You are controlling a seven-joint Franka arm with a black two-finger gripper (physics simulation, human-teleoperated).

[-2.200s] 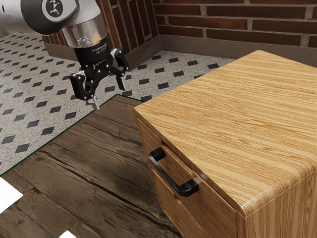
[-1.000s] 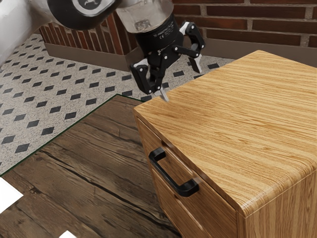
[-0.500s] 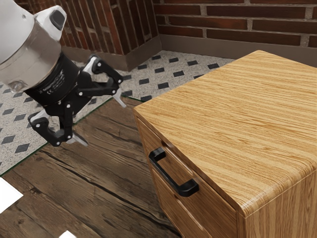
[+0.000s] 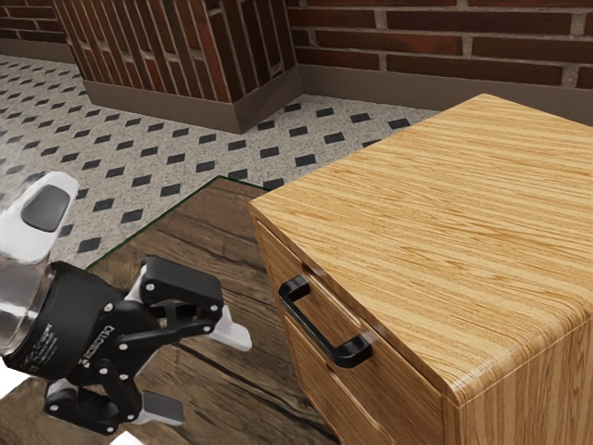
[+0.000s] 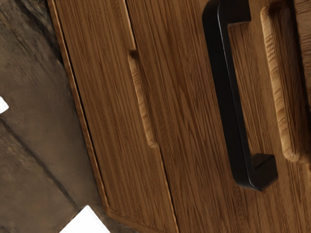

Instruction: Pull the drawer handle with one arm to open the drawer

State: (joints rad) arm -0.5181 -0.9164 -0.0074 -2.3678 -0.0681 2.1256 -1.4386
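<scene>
- approaching the wooden cabinet (image 4: 445, 213) squarely looks like the step in hand; it stands on the dark plank tabletop (image 4: 185, 269) at the exterior view's right, with its front facing the arm.
- the top drawer (image 4: 324, 298) looks flush with the cabinet front, so i judge the task hardly begun; any pull should run straight out from that front, not sideways, or the drawer may bind.
- the black bar handle (image 4: 320, 329) sits on the drawer front, standing off it on two short posts; in the wrist view the handle (image 5: 232, 97) lies ahead of the hand and off centre, so i would shift across until the bar's middle is centred, then go in with one finger on each side of the bar.
- the pincer (image 4: 202, 371) is low at the exterior view's left, near the handle but apart from it, its fingers spread wide, holding and touching nothing.
</scene>
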